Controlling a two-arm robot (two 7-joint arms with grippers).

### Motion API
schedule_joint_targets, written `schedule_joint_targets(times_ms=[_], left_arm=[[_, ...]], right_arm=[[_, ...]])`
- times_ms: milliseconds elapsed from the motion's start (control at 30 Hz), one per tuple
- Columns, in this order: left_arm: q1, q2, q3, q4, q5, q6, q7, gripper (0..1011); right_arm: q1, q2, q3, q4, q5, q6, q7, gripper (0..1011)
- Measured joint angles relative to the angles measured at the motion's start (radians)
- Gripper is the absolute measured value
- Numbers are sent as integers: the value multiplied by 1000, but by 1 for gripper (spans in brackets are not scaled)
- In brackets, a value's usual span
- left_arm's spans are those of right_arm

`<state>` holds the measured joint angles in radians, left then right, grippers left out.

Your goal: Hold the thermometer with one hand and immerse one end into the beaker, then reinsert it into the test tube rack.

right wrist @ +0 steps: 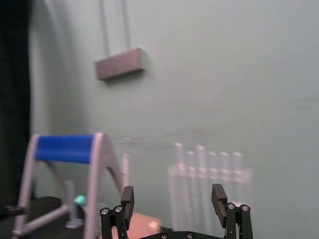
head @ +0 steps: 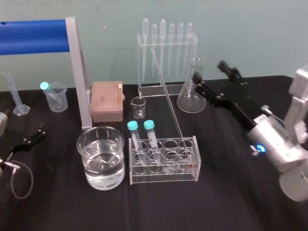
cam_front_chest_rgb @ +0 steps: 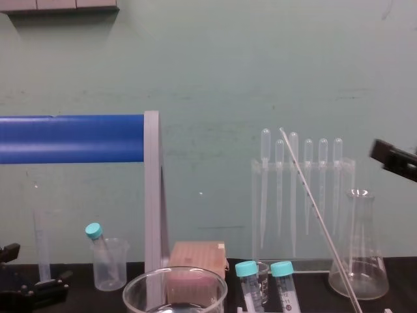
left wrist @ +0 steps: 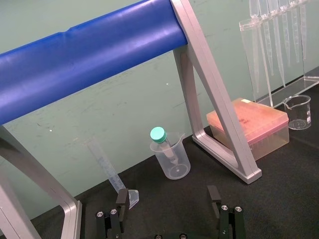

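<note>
- The right gripper (head: 210, 72) is hovering at about 2 o'clock from the test tube rack (head: 163, 179), near the conical flask (head: 191, 98) and well clear of the black table (head: 231, 202).
- Its fingers (right wrist: 128, 199) are standing spread wide in the right wrist view, gripping nothing and touching nothing (green wall, pipettes and part of the pink box showing between them).
- The thermometer (head: 168, 96) is sitting in the rack, its lower end dropping into a hole at the rack's right end.
- It is leaning hard toward 11 o'clock in the head view, with its top end crossing in front of the pipette stand (head: 166, 43).
- From the chest view the thermometer (cam_front_chest_rgb: 319, 215) is showing as a thin clear rod with fine dark marks, slanting across the pipettes, apart from both grippers.
- The beaker (head: 101, 129) is standing at 9 o'clock from the rack, just beside it, and holding clear water partway up; its thick rim (cam_front_chest_rgb: 174, 280) is showing at the bottom of the chest view.
- Two teal-capped tubes (head: 133, 126) are occupying the rack's left end.
- The left gripper (head: 30, 139) is resting low at 9 o'clock from the beaker, well apart from it.
- Its fingers (left wrist: 121, 199) are also standing wide apart and empty, pointing toward the small plastic beaker (left wrist: 172, 162).
</note>
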<state>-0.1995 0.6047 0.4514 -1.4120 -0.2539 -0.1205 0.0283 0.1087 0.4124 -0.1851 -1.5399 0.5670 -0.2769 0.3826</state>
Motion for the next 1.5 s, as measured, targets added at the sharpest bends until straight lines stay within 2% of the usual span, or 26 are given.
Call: schedule_joint_targets(times_ms=[100,233,400,533,900,1500], left_arm=[[0,0,0,0,0,0,0,1008],[0,0,0,0,0,0,0,1008],[0,0,0,0,0,0,0,1008],[0,0,0,0,0,0,0,1008],[0,0,0,0,0,0,0,1008],[0,0,0,0,0,0,0,1008]], right_arm=[[-71,8,42,-63,-45,32,-87,1003],[-138,10,79,-107,-81,62,-161,1003],[-190,1,107,-121,-94,90,-202,1003],[-223,-21,122,-107,-98,121,-229,1003],[-239,-74,138,-61,-103,137,-243,1003],[-241,-69,137,-64,-101,137,-242,1003]])
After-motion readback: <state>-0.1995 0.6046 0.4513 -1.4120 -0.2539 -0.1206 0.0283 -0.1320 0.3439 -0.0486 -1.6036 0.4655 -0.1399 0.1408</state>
